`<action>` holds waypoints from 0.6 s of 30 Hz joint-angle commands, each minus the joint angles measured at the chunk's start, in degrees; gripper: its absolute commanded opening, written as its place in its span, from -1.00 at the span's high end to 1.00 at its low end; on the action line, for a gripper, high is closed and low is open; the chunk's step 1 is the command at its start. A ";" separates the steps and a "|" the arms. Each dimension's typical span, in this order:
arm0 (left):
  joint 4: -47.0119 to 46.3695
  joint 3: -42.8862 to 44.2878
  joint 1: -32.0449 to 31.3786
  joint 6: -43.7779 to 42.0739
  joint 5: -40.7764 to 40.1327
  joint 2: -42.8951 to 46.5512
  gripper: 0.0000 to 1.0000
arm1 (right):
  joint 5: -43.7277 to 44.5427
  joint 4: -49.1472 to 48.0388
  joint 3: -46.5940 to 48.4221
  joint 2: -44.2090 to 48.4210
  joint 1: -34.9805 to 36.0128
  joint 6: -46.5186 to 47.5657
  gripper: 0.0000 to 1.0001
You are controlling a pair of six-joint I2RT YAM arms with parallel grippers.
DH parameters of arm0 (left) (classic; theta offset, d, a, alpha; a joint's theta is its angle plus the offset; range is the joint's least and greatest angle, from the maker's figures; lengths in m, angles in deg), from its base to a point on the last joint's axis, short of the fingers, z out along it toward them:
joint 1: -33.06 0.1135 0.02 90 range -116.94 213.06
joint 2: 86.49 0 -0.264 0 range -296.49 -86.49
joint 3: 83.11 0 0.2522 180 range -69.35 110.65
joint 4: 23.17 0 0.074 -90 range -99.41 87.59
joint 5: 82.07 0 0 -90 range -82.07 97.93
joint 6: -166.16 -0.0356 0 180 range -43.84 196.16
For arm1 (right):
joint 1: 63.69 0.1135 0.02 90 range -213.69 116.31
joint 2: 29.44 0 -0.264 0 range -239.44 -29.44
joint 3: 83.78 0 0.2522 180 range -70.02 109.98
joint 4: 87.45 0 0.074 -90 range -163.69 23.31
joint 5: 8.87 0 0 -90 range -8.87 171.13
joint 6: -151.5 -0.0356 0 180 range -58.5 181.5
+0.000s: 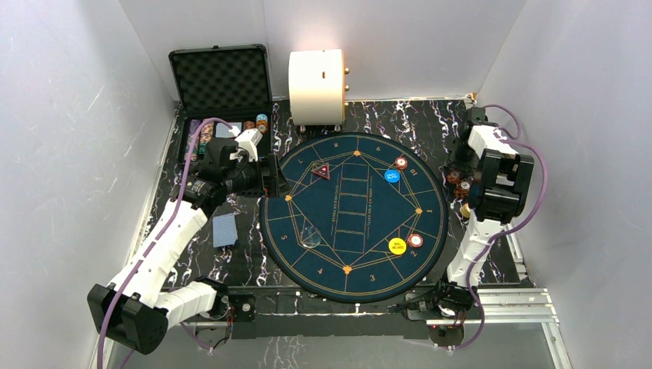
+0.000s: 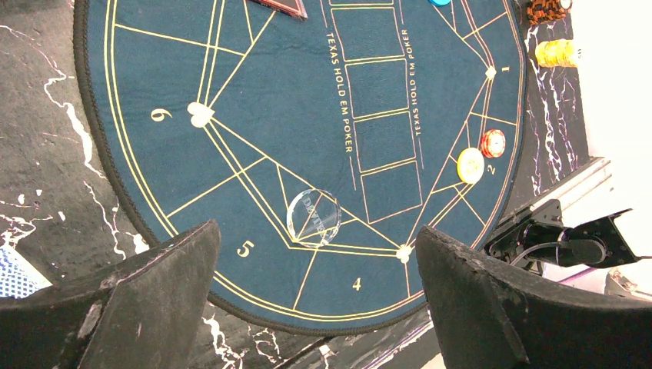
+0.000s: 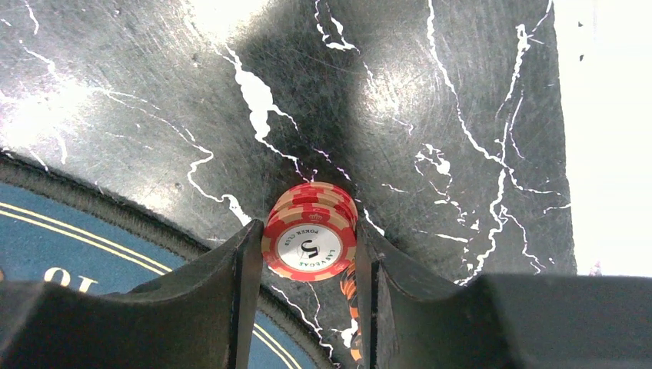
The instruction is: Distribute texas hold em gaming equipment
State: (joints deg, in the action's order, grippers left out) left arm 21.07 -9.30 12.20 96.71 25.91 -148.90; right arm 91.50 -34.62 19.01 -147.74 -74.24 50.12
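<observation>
In the right wrist view my right gripper (image 3: 307, 240) is shut on a short stack of red-and-white poker chips (image 3: 310, 247), held above the black marble just off the mat's rim. Orange chips (image 3: 350, 298) lie below it. From above, that gripper (image 1: 460, 183) sits at the mat's right edge among chip stacks (image 1: 466, 209). My left gripper (image 1: 271, 178) hangs open and empty over the mat's left side. On the blue mat (image 1: 361, 261) lie a red triangular marker (image 1: 321, 171), a blue button (image 1: 392, 176), a yellow button (image 1: 397, 246), two red chips (image 1: 400, 163) (image 1: 415, 240) and a clear disc (image 2: 313, 217).
A blue-backed card deck (image 1: 224, 230) lies left of the mat. The open black case (image 1: 221, 84) stands at the back left with chips in its tray, and a big cream cylinder (image 1: 316, 85) stands behind the mat. White walls close in on both sides.
</observation>
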 commanded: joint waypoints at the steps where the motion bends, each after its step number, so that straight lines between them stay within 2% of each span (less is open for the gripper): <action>1: 0.72 0.85 -0.32 -0.43 -0.16 0.93 -0.97 | 0.89 0.85 0.91 5.20 -0.23 -0.31 0.25; 6: 0.90 1.51 -0.25 -0.34 -0.94 0.60 -0.97 | 1.00 2.05 1.54 7.55 1.42 -0.57 0.27; 8: 2.17 3.21 -0.23 0.12 -2.61 0.33 -0.97 | 1.45 5.78 2.58 8.87 6.50 -2.06 0.28; 10: 4.42 5.12 -0.24 0.85 -5.96 1.34 -0.97 | 0.08 9.03 1.20 11.70 20.67 -6.03 0.29; 12: 8.30 4.99 -0.01 -2.46 -16.32 1.93 -0.97 | 0.37 11.19 0.10 12.97 34.00 -10.09 0.29; 13: 9.58 4.51 1.36 -3.17 -19.05 2.35 -0.97 | 0.60 11.82 0.20 13.08 40.23 -11.97 0.29; 14: 11.28 4.86 4.83 -2.84 -21.04 2.75 -0.97 | 0.93 13.46 1.28 12.60 46.25 -13.76 0.29; 17: 11.80 3.94 17.22 -1.49 -17.85 5.48 -0.97 | 0.67 14.61 4.69 8.90 66.11 -19.25 0.30; 18: 11.35 3.54 18.26 -1.24 -18.15 5.87 -0.97 | 0.53 14.98 6.36 7.07 70.38 -20.66 0.30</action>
State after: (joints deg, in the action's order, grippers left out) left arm 30.45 -5.87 22.12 95.10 8.95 -146.63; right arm 91.21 -24.68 19.52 -138.14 -17.15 37.12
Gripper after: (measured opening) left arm 0.983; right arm 0.513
